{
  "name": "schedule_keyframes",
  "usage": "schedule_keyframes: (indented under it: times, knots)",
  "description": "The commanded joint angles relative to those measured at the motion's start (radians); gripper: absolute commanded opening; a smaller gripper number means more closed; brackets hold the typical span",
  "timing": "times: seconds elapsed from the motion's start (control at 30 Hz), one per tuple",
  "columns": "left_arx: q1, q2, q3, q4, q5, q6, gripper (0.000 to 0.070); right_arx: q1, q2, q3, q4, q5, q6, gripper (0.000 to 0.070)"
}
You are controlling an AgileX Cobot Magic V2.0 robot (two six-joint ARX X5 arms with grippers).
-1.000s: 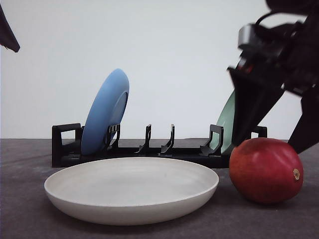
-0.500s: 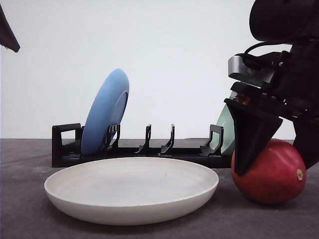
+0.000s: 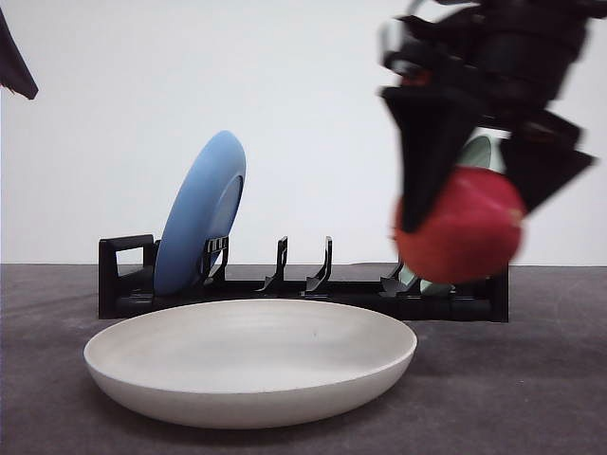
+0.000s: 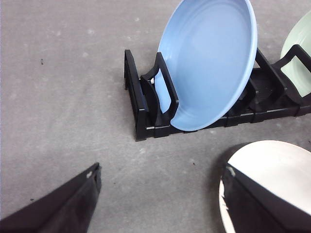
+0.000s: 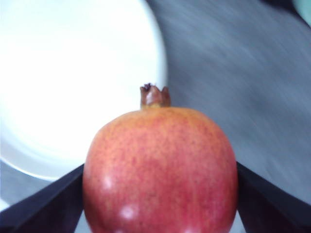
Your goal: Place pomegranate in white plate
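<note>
**Pomegranate in the air, right of the white plate**

Right gripper [image 3: 471,204] is clamped on the pomegranate [image 3: 459,226] — one dark finger on each flank, as the right wrist view confirms, with the fruit [image 5: 160,170] wedged between both fingers and its tan stem nub pointing away from the wrist. In the front view the fruit hangs clear of the counter [image 3: 531,389], its lower part overlapping the top of the rack, and just beyond the right rim of the white plate [image 3: 250,360]. The image of arm and fruit is smeared by motion blur.

The white plate sits flat on the grey counter, nothing in it. In the right wrist view it [image 5: 73,82] lies below and to one side of the fruit, not directly under it.

Behind the plate stands a black dish rack [image 3: 285,284]. A blue plate [image 3: 201,213] stands on edge in its left slots; a pale green plate [image 3: 474,152] shows partly behind the right arm at the rack's right end.

Left gripper [image 4: 160,204] — fingers well apart, holding nothing, above bare counter near the rack's left end and the white plate's edge [image 4: 272,170].
</note>
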Motion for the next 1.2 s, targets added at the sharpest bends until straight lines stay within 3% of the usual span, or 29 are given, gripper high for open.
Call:
schedule_keyframes:
  times: [0.0,0.23,0.5,1.17]
  knots:
    - [-0.002,0.005,0.011,0.009,0.001,-0.005,0.047,0.036,0.047,0.048,0.009,-0.002,-0.023,0.0447]
    - [-0.002,0.005,0.011,0.009,0.001,-0.006,0.0471,0.142,0.198,0.141,0.111,-0.003,-0.026,0.0447]
    - [-0.002,0.005,0.011,0.009,0.001,-0.006,0.0471,0.2,0.32,0.162,0.207,-0.009,-0.024,0.0447]
    - [-0.002,0.005,0.011,0.009,0.001,-0.007,0.047,0.211,0.365,0.162,0.242,-0.009,-0.01,0.0469]
